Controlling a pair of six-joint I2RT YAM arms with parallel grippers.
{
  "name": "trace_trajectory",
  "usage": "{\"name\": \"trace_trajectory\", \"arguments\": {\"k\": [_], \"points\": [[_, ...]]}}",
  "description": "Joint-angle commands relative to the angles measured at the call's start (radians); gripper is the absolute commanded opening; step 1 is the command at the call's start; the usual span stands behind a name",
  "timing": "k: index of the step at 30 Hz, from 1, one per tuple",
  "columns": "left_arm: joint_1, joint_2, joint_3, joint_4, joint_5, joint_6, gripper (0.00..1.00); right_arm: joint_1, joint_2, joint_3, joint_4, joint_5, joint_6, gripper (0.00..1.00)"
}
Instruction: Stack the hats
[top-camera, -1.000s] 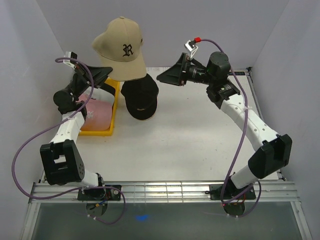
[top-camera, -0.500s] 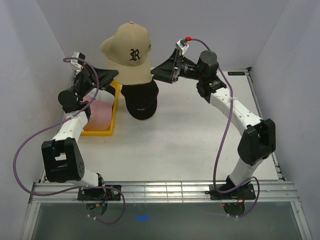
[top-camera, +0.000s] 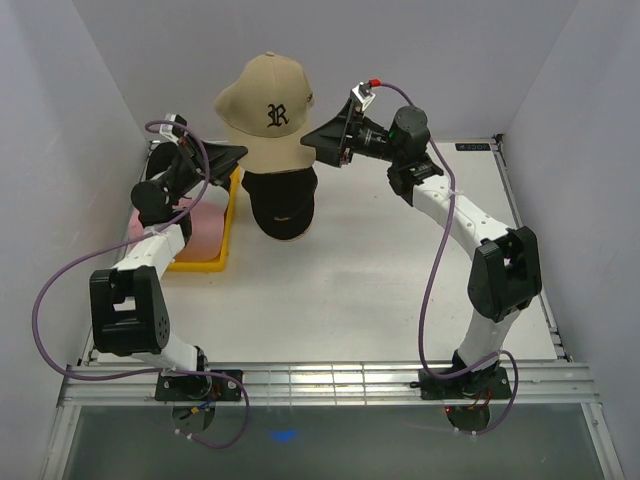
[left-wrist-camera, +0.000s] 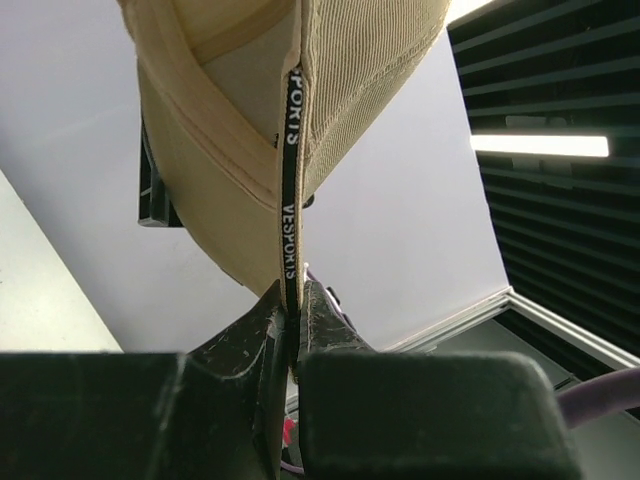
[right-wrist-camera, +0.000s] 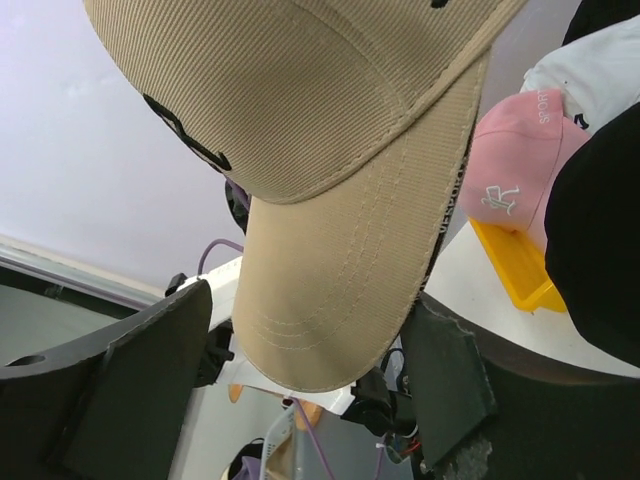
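Note:
A tan hat (top-camera: 268, 115) with a black "R" hangs in the air above a black hat (top-camera: 282, 200) that sits on the table. My left gripper (top-camera: 238, 153) is shut on the tan hat's rim; in the left wrist view (left-wrist-camera: 292, 300) the black edge band is pinched between the fingers and the hat (left-wrist-camera: 350, 80) rises above them. My right gripper (top-camera: 312, 143) is open at the hat's other side. In the right wrist view (right-wrist-camera: 315, 300) the tan brim (right-wrist-camera: 330, 270) lies between the wide-spread fingers (right-wrist-camera: 150, 380).
A yellow tray (top-camera: 228, 225) at the left holds a pink hat (top-camera: 205, 222). The right wrist view shows the pink hat (right-wrist-camera: 510, 170), a white hat (right-wrist-camera: 600, 60) beside it, the tray's corner (right-wrist-camera: 515, 265) and the black hat (right-wrist-camera: 600, 230). Grey walls surround the table.
The tan hat has moved right, held by the left gripper, and now hangs over the black hat. The right gripper has swung left to the hat's brim.

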Motion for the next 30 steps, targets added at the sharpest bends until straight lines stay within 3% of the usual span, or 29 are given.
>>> {"name": "trace_trajectory", "arguments": {"k": [1,10,13,30], "points": [[-0.012,-0.010,-0.041,0.292,-0.006,-0.097,0.00,0.005,-0.025,-0.021,0.102,0.000,0.011,0.79],[-0.012,0.015,-0.139,0.295,0.011,-0.088,0.00,0.004,-0.061,-0.147,0.105,-0.003,-0.039,0.37],[-0.012,0.033,-0.170,0.295,0.002,-0.100,0.00,0.005,-0.071,-0.173,0.100,0.000,-0.053,0.29],[-0.010,0.045,-0.266,0.160,0.006,-0.037,0.00,0.043,-0.076,-0.302,0.060,0.040,-0.147,0.20]]}}
